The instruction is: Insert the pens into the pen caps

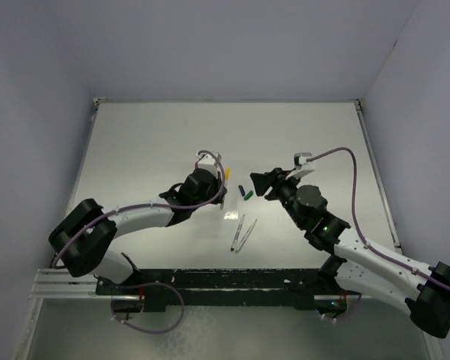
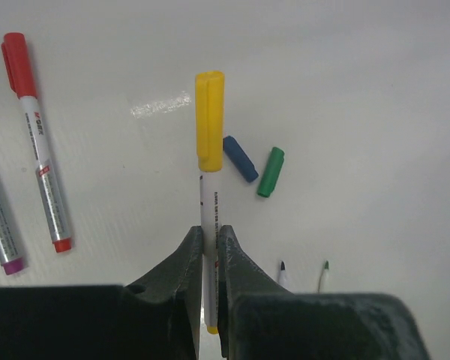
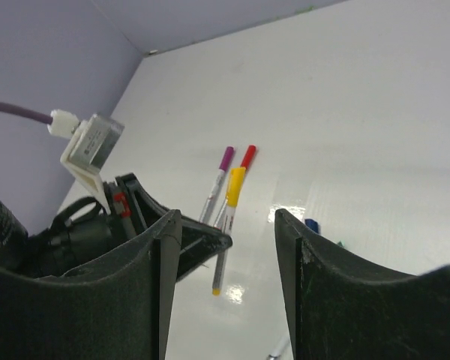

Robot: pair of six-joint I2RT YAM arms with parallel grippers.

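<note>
The left end effector [image 2: 210, 238] is clamped on the barrel of a yellow-capped pen [image 2: 210, 196]. The right end effector [image 3: 226, 225] stands open, holding nothing. A blue cap [image 2: 240, 158] and a green cap [image 2: 271, 172] lie loose on the desk [image 2: 375, 90], just beside each other.

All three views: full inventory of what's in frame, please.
yellow pen: 1, yellow cap on a white barrel, clamped in the left pincer
red pen: 1, red cap, grey-white barrel, lying on the table beside the purple one
purple pen: 1, purple cap, lying next to the red pen
uncapped pens: 2, pale barrels, one blue tip and one green tip, side by side near table centre
blue cap: 1, loose on the table
green cap: 1, loose beside the blue cap
table: 1, white
arms: 2, white and black
left pincer: shut on the yellow pen
right pincer: open, empty
</note>
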